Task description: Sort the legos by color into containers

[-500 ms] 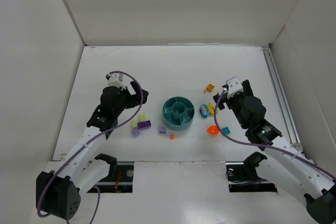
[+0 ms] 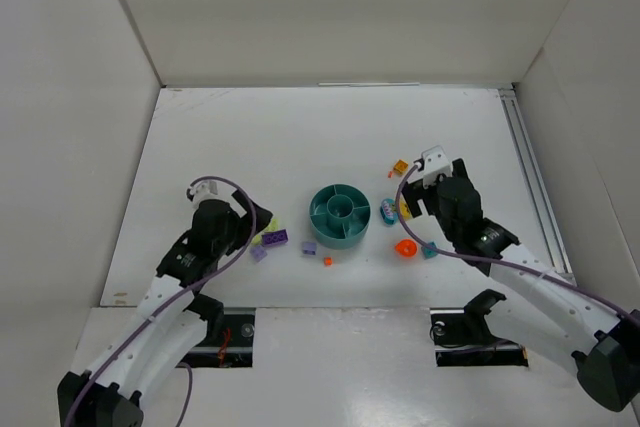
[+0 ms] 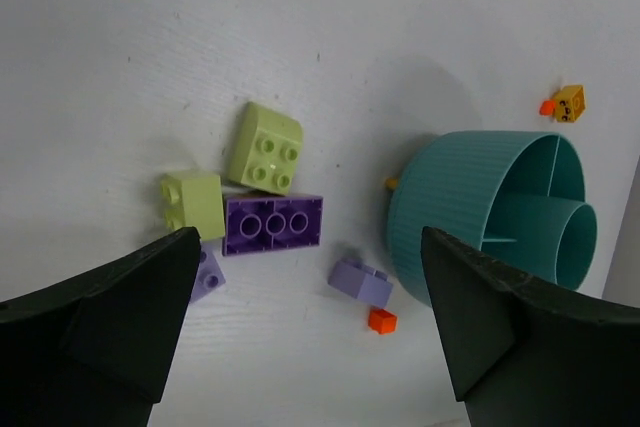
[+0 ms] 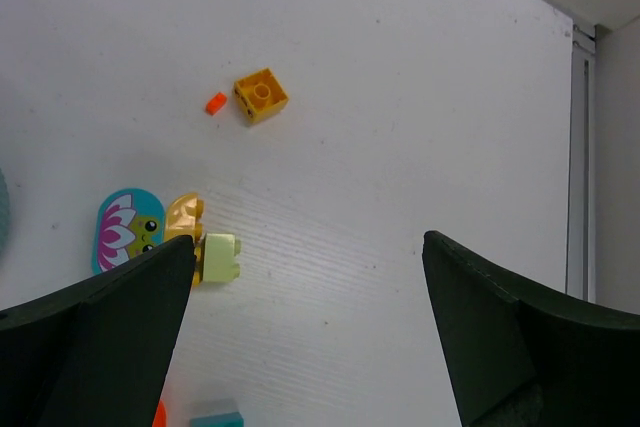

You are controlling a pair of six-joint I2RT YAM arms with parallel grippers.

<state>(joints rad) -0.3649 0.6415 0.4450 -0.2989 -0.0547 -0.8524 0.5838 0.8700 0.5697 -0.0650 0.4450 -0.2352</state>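
The teal dish (image 2: 339,215) with its containers stands mid-table, and I see no brick in the sections that show. Left of the dish (image 3: 490,217) lie a purple brick (image 3: 272,224), two yellow-green bricks (image 3: 265,147), two lilac bricks (image 3: 360,281) and a tiny orange piece (image 3: 381,321). My left gripper (image 2: 255,222) (image 3: 310,282) hangs open above this group, holding nothing. On the dish's right lie a yellow-green brick (image 4: 220,257), a golden piece (image 4: 185,217), an orange-yellow brick (image 4: 260,95) and a teal brick (image 2: 429,249). My right gripper (image 2: 415,197) (image 4: 308,247) is open and empty above them.
A teal oval piece with a flower print (image 4: 125,230) lies beside the golden piece. An orange-red piece (image 2: 405,247) sits near the teal brick. White walls enclose the table on three sides, and a metal rail (image 2: 530,177) runs along the right edge.
The left gripper has drawn back toward the near edge and now covers the yellow-green bricks from above. The right gripper has shifted slightly left and nearer. No brick has moved.
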